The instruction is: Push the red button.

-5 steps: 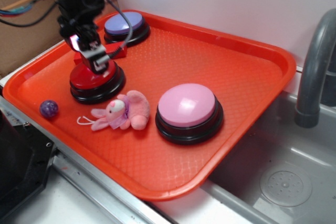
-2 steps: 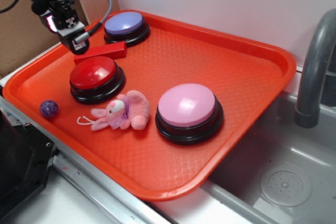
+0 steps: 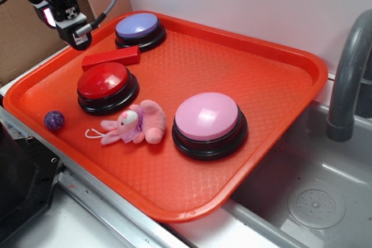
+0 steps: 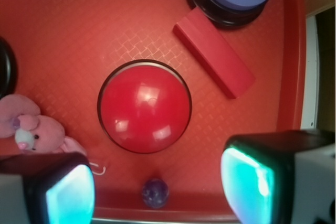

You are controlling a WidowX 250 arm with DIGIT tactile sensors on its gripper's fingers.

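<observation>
Exterior view. Gripper (image 3: pixel 81 38) raised at the far left corner of the tray (image 3: pixel 279 50), clear of everything. Red button (image 3: pixel 103 81) seated on its black base below and just forward of the fingertips, nothing touching it. Red block (image 3: pixel 111 57) lying between fingers and button, purple button (image 3: pixel 137 26) off to the side of the fingers. Pink button (image 3: pixel 207 116), plush rabbit (image 3: pixel 135 123) and small ball (image 3: pixel 54 120) all farther out, well apart from the fingers. Finger state not readable here: too small and seen end-on.

Wrist view. Fingers (image 4: pixel 65 192) spread apart, empty, one pad at each lower corner. Red button (image 4: pixel 145 106) centred ahead of the gap, fully exposed, dome gloss unbroken. Block (image 4: pixel 214 52) beyond the pad on the frame's right, ball (image 4: pixel 156 192) directly in the gap near the tray rim, rabbit (image 4: pixel 29 129) beside the other pad. Height above the dome evident from the wide field. Judged purpose of the hold: standing clear over the button, aligned for a straight descent, or parked clear of it; not determinable which. No grasp required for a press.
</observation>
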